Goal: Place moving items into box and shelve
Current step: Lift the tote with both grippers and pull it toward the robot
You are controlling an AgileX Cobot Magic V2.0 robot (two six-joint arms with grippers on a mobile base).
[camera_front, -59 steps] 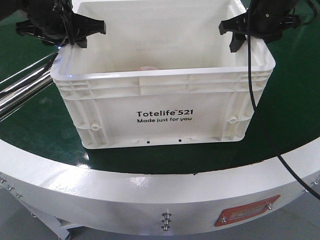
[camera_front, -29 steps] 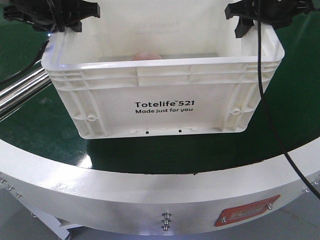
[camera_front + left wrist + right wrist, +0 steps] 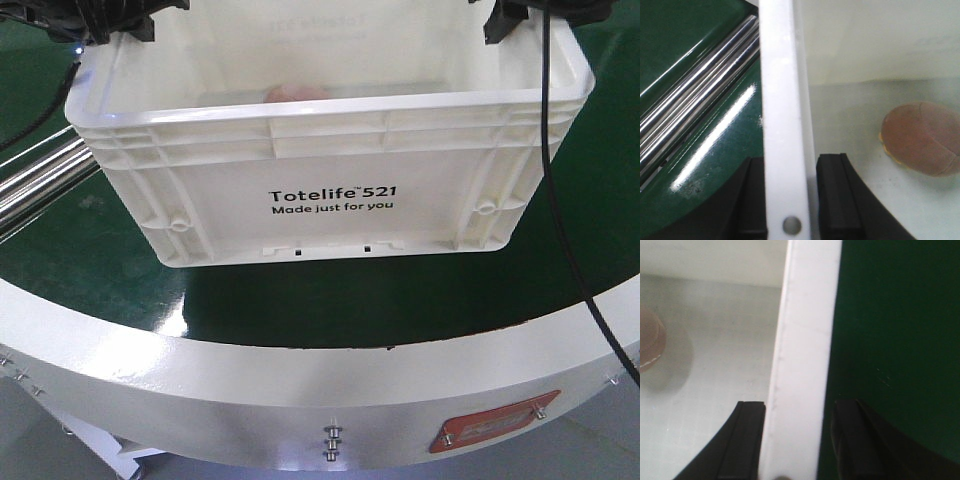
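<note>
The white ribbed box (image 3: 330,150) printed "Totelife 521" hangs tilted above the green surface, held by both side rims. My left gripper (image 3: 110,22) is shut on the left rim (image 3: 782,100), one black finger (image 3: 752,200) outside and one inside. My right gripper (image 3: 515,18) is shut on the right rim (image 3: 807,330) in the same way. Inside on the box floor lies a pinkish-brown moving item (image 3: 922,137) with a yellow scalloped edge. It also shows in the front view (image 3: 295,92) and at the left edge of the right wrist view (image 3: 650,342).
Chrome rollers (image 3: 40,185) run along the left, beside the box. The white curved table edge (image 3: 300,380) with a red plate (image 3: 490,425) lies below. A black cable (image 3: 560,230) hangs from the right arm across the box's right corner.
Both grippers have risen with the box; it now sits higher and larger in the front view, its bottom lifted off the green surface, and the grippers are nearly out of the top.
</note>
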